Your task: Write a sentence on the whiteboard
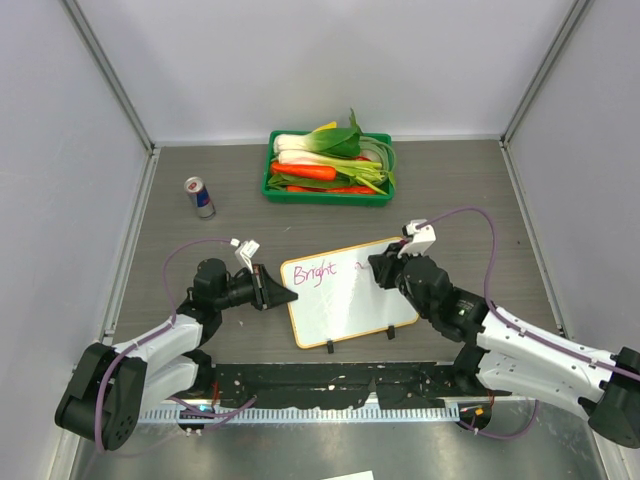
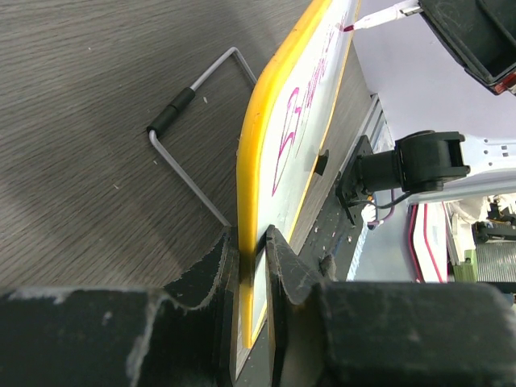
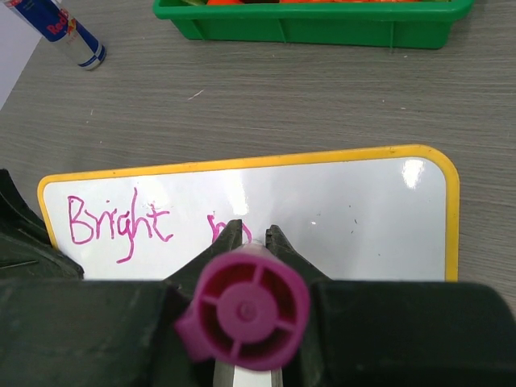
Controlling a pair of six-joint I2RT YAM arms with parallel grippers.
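Purple-pink ink is on the whiteboard (image 1: 350, 290), but the sentence (image 3: 119, 226) is only just begun. I can read the word "Bright", and at its 3 o'clock there is the first squiggle of a second word. So I think one word is done and the rest are left to write. The whiteboard sits in the middle of the bench (image 1: 480, 200), with the green tray (image 1: 325, 197) at its 12 o'clock and a can (image 1: 199, 197) at its 10 o'clock. My left gripper (image 2: 251, 242) reaches in low from 9 o'clock and is pinched tight on the whiteboard's yellow rim, to hold it steady. That arm is bent and lies close to the bench. My right gripper (image 3: 256, 234) comes in from 4 o'clock and leans over the board's 1 o'clock part. It is squeezed around a purple marker (image 3: 243, 310), with the back end toward my wrist camera and the tip down by the new squiggle. I cannot tell for sure if the tip touches the board.
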